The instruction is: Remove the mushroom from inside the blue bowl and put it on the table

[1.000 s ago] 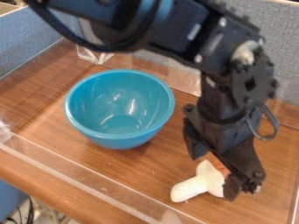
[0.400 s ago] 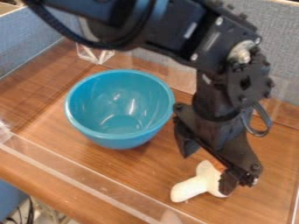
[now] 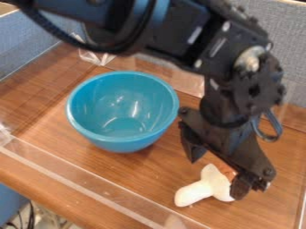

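The mushroom (image 3: 203, 187) lies on its side on the brown wooden table (image 3: 48, 94), near the front right, cream stem pointing left and its cap partly behind a finger. My black gripper (image 3: 225, 168) hangs right over it, pointing steeply down, jaws open, one finger at the left (image 3: 195, 148) and one at the right (image 3: 252, 183) of the mushroom. I cannot tell whether a finger touches it. The blue bowl (image 3: 123, 109) stands empty to the left, apart from the gripper.
A low clear acrylic wall (image 3: 84, 190) runs along the table's front edge, just in front of the mushroom. Another clear wall (image 3: 93, 55) stands at the back. Grey partition panels rise behind the table at the left.
The gripper has stayed over the mushroom and rolled slightly about its own axis. Mushroom and bowl have not moved.
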Robot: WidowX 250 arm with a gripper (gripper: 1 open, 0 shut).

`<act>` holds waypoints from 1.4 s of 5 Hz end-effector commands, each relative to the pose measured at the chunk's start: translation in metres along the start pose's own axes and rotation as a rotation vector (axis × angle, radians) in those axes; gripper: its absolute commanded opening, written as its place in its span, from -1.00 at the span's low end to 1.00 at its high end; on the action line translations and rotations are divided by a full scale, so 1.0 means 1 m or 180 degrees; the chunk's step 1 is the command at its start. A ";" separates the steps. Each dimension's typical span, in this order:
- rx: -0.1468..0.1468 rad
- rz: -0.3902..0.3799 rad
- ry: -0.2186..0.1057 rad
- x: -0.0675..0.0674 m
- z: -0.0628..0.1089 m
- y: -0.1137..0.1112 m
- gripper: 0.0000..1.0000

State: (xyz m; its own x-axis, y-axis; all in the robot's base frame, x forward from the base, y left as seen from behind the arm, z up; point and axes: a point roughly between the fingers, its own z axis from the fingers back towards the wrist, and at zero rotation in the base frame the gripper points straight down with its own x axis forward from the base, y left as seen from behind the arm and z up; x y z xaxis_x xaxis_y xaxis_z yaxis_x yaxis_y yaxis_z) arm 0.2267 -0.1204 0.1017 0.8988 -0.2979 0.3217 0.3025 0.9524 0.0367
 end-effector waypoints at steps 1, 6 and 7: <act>-0.0036 0.0065 -0.0082 0.000 0.002 0.002 1.00; -0.0222 -0.0337 -0.0237 0.012 0.015 0.001 1.00; -0.0242 -0.0403 -0.0230 0.013 0.024 -0.004 1.00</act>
State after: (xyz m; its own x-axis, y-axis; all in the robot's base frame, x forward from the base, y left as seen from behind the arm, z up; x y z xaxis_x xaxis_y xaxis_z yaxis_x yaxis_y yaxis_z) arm 0.2240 -0.1211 0.1130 0.8486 -0.4118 0.3320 0.4316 0.9020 0.0155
